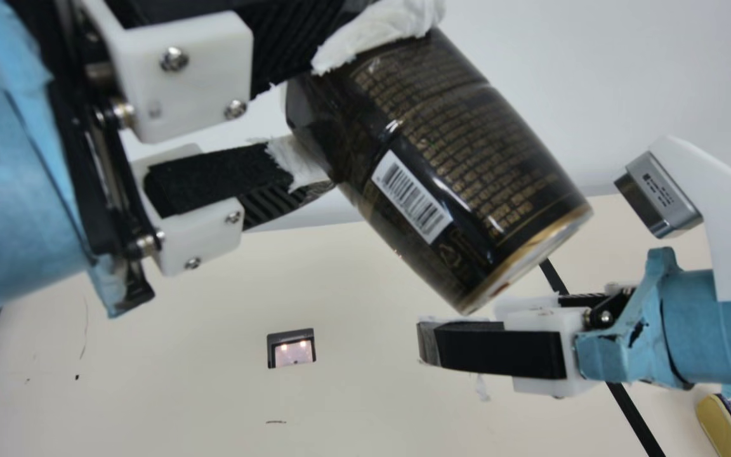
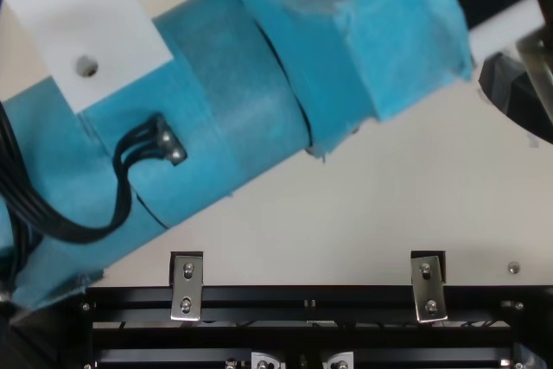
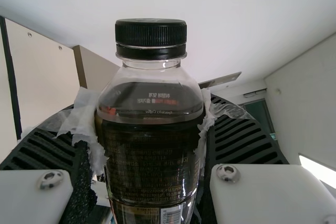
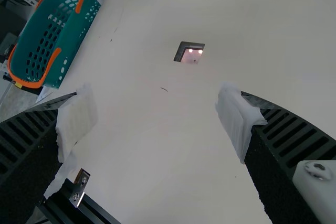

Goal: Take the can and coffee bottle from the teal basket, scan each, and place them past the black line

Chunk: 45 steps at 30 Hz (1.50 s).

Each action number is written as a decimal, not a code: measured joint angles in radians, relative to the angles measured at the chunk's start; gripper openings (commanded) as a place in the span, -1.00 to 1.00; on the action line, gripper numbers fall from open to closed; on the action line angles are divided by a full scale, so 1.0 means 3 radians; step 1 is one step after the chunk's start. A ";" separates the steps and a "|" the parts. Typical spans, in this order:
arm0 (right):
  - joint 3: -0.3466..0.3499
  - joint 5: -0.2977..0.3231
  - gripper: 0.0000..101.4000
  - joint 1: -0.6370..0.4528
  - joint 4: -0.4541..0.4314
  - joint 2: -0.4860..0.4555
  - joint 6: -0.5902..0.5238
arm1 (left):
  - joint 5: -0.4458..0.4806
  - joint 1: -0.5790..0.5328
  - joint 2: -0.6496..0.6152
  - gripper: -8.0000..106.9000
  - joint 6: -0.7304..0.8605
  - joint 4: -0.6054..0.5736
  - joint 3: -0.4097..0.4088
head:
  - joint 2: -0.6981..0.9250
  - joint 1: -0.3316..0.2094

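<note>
1. The cream surface spreads under both arms, with a pale wall behind it; the left wrist view takes in a white ceiling and a bright light strip.
2. A small dark-framed scanner window, two lights glowing in it, is set into the surface.
3. A straight black line crosses the surface, passing behind the right arm; past it lies a yellow item with a blue-and-white printed panel, cut off by the view. I cannot tell whether it is the can.
4. A black metal rail runs along one edge, and a teal perforated plastic basket with orange trim is beside another edge.
5. Cream surface stretches between basket and scanner window, and between window and line.
6. The left end effector grips the dark coffee bottle with a black ribbed cap, holding it tilted above the surface, barcode label visible.
7. The right end effector is released, fingers wide apart, near the bottle's base.
</note>
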 measured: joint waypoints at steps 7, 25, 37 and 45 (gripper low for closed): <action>0.0000 0.0000 1.00 0.0000 0.0000 0.0000 0.0000 | 0.0085 -0.0005 0.0000 -0.68 -0.0113 -0.0038 -0.0008 | 0.0000 -0.0017; 0.0000 0.0000 1.00 0.0000 0.0000 0.0000 0.0000 | 0.0195 0.0289 0.0036 -0.68 -0.0083 -0.0142 0.0081 | 0.0000 -0.0017; 0.0000 0.0000 1.00 0.0000 0.0000 0.0000 0.0000 | 0.0357 0.0978 0.0182 -0.68 0.0851 -0.1012 0.0475 | 0.0000 -0.0017; 0.0000 0.0000 1.00 0.0000 0.0000 0.0000 0.0000 | 0.0593 0.1577 0.0362 -0.68 0.1672 -0.1668 0.0907 | 0.0000 0.0000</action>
